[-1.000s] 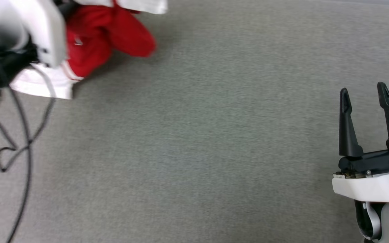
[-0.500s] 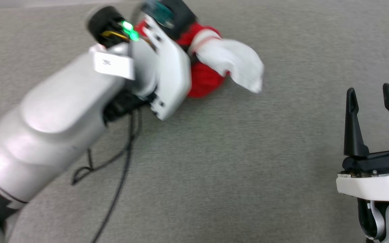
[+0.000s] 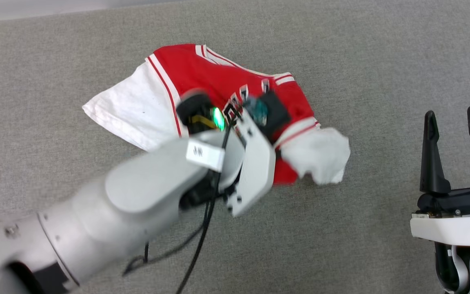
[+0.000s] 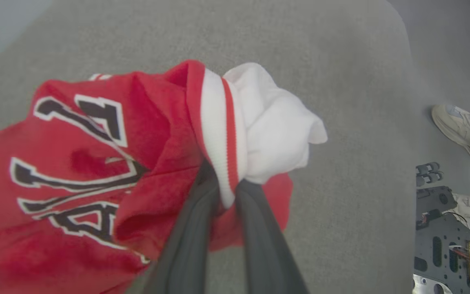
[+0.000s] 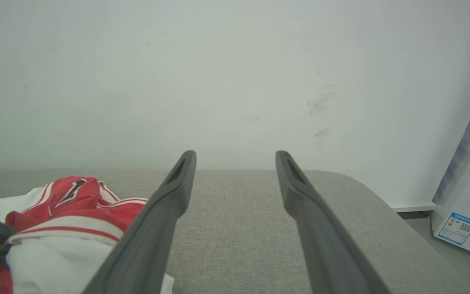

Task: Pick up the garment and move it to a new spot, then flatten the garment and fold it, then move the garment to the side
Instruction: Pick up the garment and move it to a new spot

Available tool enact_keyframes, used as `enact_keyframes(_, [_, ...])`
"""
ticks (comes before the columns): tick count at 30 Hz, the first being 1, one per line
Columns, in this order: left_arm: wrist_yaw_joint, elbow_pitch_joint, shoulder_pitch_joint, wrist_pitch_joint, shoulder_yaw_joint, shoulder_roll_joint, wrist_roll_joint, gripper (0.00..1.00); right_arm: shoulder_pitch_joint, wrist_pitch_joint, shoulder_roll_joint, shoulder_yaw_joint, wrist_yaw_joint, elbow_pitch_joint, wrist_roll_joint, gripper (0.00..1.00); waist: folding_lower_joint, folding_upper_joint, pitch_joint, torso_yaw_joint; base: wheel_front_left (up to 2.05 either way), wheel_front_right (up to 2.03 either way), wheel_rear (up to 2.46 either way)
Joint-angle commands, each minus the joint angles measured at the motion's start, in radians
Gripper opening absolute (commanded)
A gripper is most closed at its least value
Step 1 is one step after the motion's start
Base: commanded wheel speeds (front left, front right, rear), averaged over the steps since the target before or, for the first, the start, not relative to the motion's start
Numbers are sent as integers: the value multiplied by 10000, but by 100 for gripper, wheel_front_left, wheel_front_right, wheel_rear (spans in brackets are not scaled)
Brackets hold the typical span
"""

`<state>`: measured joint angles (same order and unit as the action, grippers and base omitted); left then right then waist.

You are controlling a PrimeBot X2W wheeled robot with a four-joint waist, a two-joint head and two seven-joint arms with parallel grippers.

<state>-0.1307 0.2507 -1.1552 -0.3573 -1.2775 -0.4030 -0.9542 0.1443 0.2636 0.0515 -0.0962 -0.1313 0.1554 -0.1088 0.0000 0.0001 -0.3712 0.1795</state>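
The garment (image 3: 202,73), a red jersey with white sleeves and black white-edged letters, lies partly spread on the grey table (image 3: 361,61). My left arm (image 3: 157,196) reaches over it from the lower left. In the left wrist view my left gripper (image 4: 223,181) is shut on the striped trim of one sleeve (image 4: 218,134), and the white sleeve bunches up beyond the fingertips. The rest of the garment (image 4: 67,171) hangs crumpled to the left. My right gripper (image 3: 455,122) stands open at the lower right, apart from the cloth, with nothing between its fingers (image 5: 165,212).
A black cable (image 3: 196,253) trails under my left arm. Past the table's right edge a person's shoe (image 4: 463,130) and robot base hardware (image 4: 447,237) stand on the floor. A white wall (image 5: 235,81) rises behind the table, with a labelled white box (image 5: 463,220) at its right.
The head camera has swung, and my left arm has carried the garment towards the middle of the table, where it now lies more spread out. The right gripper has stayed open.
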Motion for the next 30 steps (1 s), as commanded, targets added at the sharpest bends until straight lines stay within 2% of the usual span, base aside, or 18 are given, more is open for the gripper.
enact_keyframes(1, [30,86,538,-109,-23,40,119,0,-35,17,-24,0,10,-31,-63,100,0,-1,1,-7,0,0,0])
enact_keyframes(8, [7,38,2786,-1345,-94,146,975,0,-109,17,-24,44,10,-91,-58,100,0,-1,74,-53,0,0,0])
enact_keyframes(12, [6,151,3096,-1021,-107,189,1079,0,-217,17,-24,-1,10,-156,3,100,0,-1,293,-166,0,0,0])
enact_keyframes(13, [6,235,3045,-786,-92,219,1055,34,-249,17,-24,-22,10,-169,20,100,0,-1,372,-208,0,0,0])
enact_keyframes(14, [6,348,2982,-502,-74,247,1038,100,-288,17,-24,-28,10,-186,36,100,0,-1,463,-251,0,0,0])
enact_keyframes(19, [18,1005,2945,1095,196,326,986,100,-578,17,-22,-61,10,-284,111,100,0,-1,1002,-517,0,0,0])
enact_keyframes(22, [190,1259,3243,2033,484,215,1035,100,-781,17,-22,-31,10,-339,192,100,0,-1,1332,-704,0,0,0])
enact_keyframes(27, [976,1056,3879,3506,1167,-255,995,100,-1140,17,-22,-104,10,-489,260,100,0,-1,1877,-1062,0,0,0])
enact_keyframes(30, [1603,783,4316,4260,1585,-625,976,100,-1349,17,-22,-127,10,-588,296,100,0,-1,2172,-1258,0,0,0])
